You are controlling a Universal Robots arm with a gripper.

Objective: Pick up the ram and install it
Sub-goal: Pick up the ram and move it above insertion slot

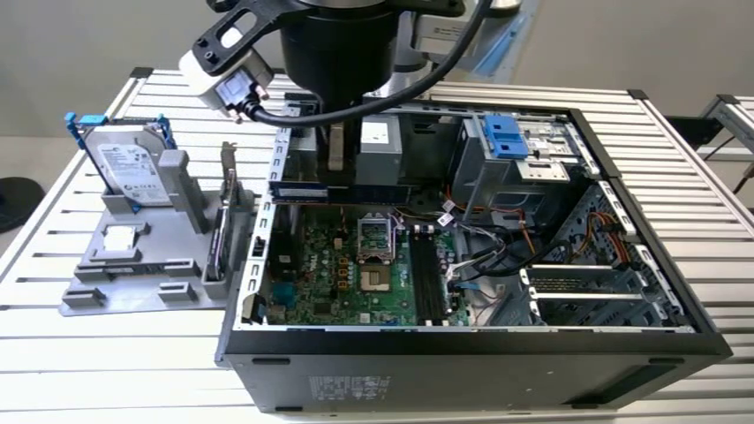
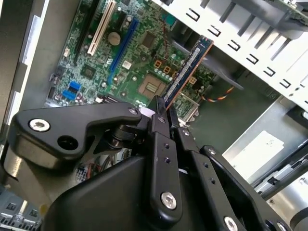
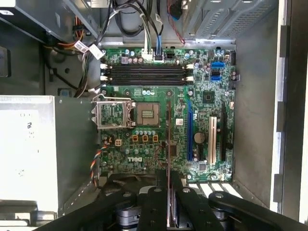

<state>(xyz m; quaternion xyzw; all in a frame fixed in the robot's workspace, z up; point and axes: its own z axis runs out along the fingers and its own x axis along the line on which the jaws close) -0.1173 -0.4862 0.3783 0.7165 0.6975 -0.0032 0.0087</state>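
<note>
My gripper (image 1: 342, 175) hangs over the open computer case (image 1: 471, 344), shut on the ram (image 1: 339, 191), a long dark blue-black stick held level above the motherboard (image 1: 342, 274). In the second wrist view the ram (image 2: 186, 70) sticks out from between the black fingers (image 2: 159, 120), pinched at its middle. It shows edge-on in the first wrist view, where the ram (image 3: 168, 144) rises from the gripper (image 3: 169, 175) over the board's middle. The black memory slots (image 3: 147, 75) lie apart from the stick, beyond the processor socket (image 3: 147, 114); in the exterior view these slots (image 1: 426, 278) sit nearer the front.
A grey holder (image 1: 130, 283) at the exterior view's left carries a hard drive in a blue frame (image 1: 127, 166) and a card with a metal bracket (image 1: 226, 216). Inside the case are a drive cage with a blue latch (image 1: 504, 137), loose cables (image 1: 495, 252) and a metal box (image 3: 29, 144).
</note>
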